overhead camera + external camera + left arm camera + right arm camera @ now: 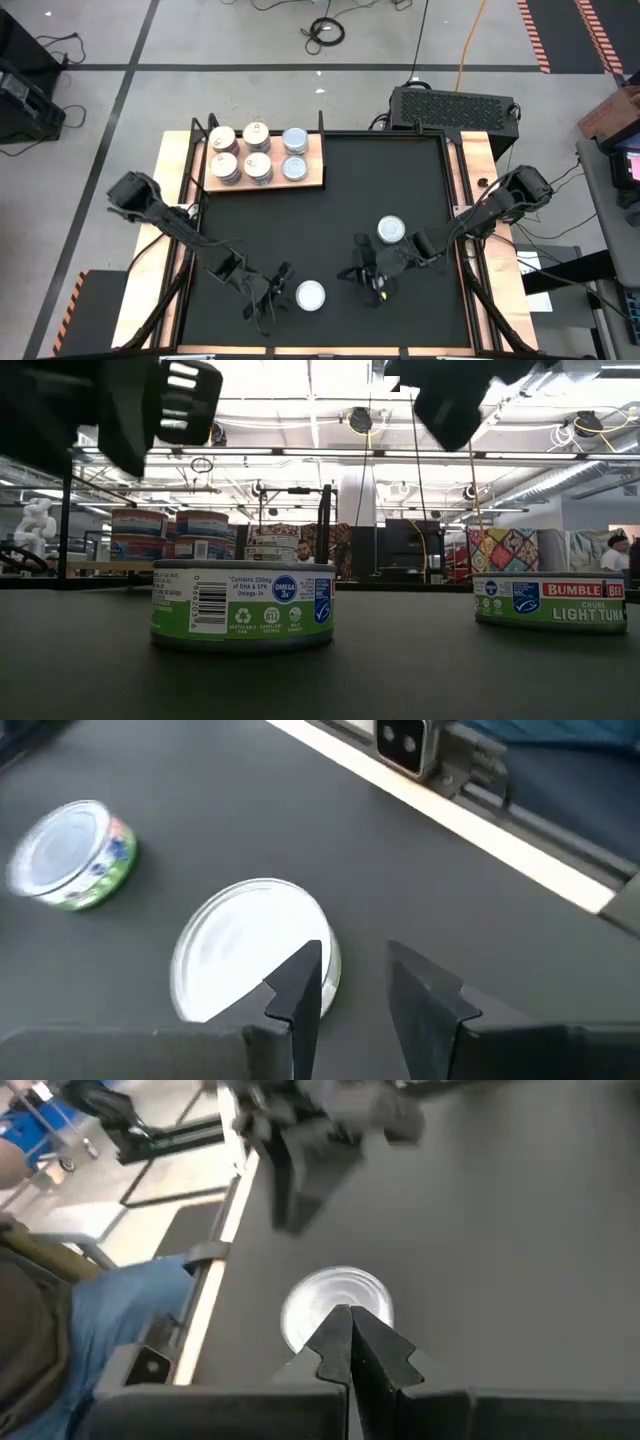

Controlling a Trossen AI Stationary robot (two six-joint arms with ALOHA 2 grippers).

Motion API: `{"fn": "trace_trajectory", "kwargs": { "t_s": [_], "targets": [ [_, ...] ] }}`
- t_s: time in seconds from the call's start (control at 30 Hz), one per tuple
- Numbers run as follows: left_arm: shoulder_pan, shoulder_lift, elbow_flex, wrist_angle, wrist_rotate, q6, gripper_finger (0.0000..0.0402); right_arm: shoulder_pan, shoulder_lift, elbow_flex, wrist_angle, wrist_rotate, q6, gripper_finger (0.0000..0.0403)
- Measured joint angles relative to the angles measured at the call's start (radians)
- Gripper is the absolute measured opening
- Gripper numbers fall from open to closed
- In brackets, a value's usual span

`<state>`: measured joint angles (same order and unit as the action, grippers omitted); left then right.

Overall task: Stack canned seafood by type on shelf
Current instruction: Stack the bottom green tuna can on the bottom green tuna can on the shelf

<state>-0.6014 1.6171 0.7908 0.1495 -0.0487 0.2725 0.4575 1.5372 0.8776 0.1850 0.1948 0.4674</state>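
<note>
High view: the wooden shelf (pixel 262 181) sits at the far-left corner of the black desk (pixel 400 180), w/ six tins (pixel 256 152) on it in two rows. The four toward the left have silvery-gold tops; the two at the shelf's right end are pale bluish. Two more pale-topped tins are loose on the desk, well apart from the shelf. One tin (pixel 310 294) lies near the front edge, about mid-width; the other tin (pixel 391 230) lies right of centre. The left gripper (pixel 275 293) is just beside the front tin, on its left; fingers look spread a bit, holding nothing. The right gripper (pixel 362 272) hangs between the two loose tins, near the second one, not touching either.

Low view: the front tin (pixel 243 605) stands upright, green label w/ barcode. The second tin (pixel 551 601) stands at the right, label reads light tuna. Both arms are dark shapes overhead. Stacked tins (pixel 170 535) on the shelf show far back at left.

Left wrist view: left gripper (pixel 350 982) fingers are parted w/ a clear gap. The pale-topped tin (pixel 252 960) lies just beside one finger, outside the gap. The other tin (pixel 72 854) is farther off.

Right wrist view: right gripper (pixel 352 1342) fingers are pressed together, pinching nothing. A tin (pixel 335 1306) sits past the tips. The other arm is a blur beyond. A blue trouser leg shows past the desk edge.
</note>
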Motion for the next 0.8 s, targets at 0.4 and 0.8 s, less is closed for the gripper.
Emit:
{"fn": "trace_trajectory", "kwargs": {
  "t_s": [0.4, 0.8],
  "targets": [
    [-0.003, 0.075, 0.04, 0.031, 0.014, 0.031, 0.0113, 0.116, 0.015, 0.0, 0.077, 0.117, 0.06, 0.0],
    [0.014, 0.075, 0.04, 0.026, -0.004, 0.105, 0.0113, 0.06, 0.05, -0.001, 0.087, 0.04, 0.045, 0.0]
  ]
}}
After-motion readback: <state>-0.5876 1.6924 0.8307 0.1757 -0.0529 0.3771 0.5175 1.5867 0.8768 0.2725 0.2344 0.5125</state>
